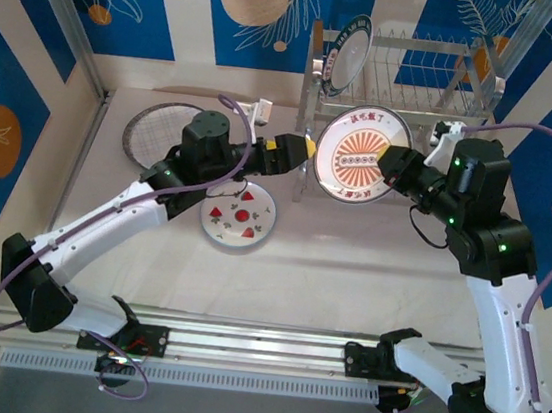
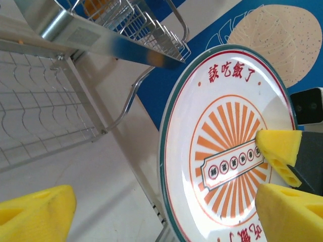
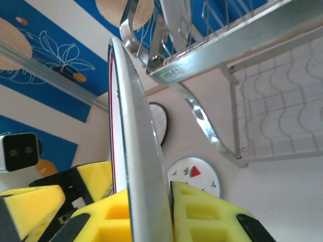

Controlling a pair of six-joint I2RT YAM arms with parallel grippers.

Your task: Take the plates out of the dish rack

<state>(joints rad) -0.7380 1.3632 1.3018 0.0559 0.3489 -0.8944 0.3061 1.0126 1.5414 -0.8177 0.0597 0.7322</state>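
Before the rack (image 1: 413,77), right claw (image 1: 390,167) pinching lettered plate (image 1: 356,154) face up — left claw (image 1: 302,153) spread

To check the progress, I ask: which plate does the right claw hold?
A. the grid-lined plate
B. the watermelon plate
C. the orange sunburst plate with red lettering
C: the right claw is shut on the rim of the orange sunburst plate, which is held face up.

Both arms reach forward and converge on the sunburst plate (image 1: 359,146). The right gripper (image 1: 390,166) pinches its right rim, pads tight on both faces. The left gripper (image 1: 303,151) stands wide-jawed at its left rim.
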